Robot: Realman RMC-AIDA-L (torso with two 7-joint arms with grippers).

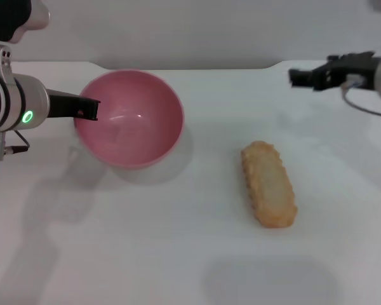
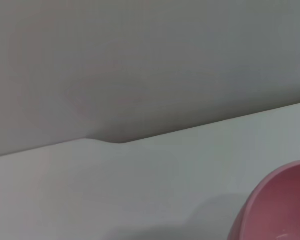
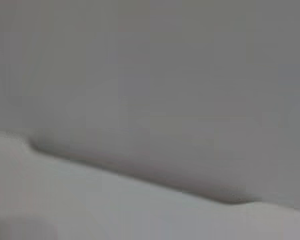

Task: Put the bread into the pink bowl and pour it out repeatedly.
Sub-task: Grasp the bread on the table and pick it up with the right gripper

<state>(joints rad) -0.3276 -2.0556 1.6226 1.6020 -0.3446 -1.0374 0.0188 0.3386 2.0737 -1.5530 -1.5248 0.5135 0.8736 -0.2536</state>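
Bread (image 1: 269, 184) lies (pale side up) beside pink bowl (image 1: 130, 117).

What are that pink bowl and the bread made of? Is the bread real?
The bowl looks like smooth, glossy plastic: its inside shows small bright highlights and one even pink. The bread looks like a toy, probably plastic or foam: uniform golden-tan colour, a pale flat face, neatly ridged edges, no crumbs. I cannot tell which.

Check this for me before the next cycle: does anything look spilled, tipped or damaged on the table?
Nothing stands out. The pink bowl sits upright and empty with the left gripper at its rim; the bread lies intact on the table. The right gripper hovers farther back.
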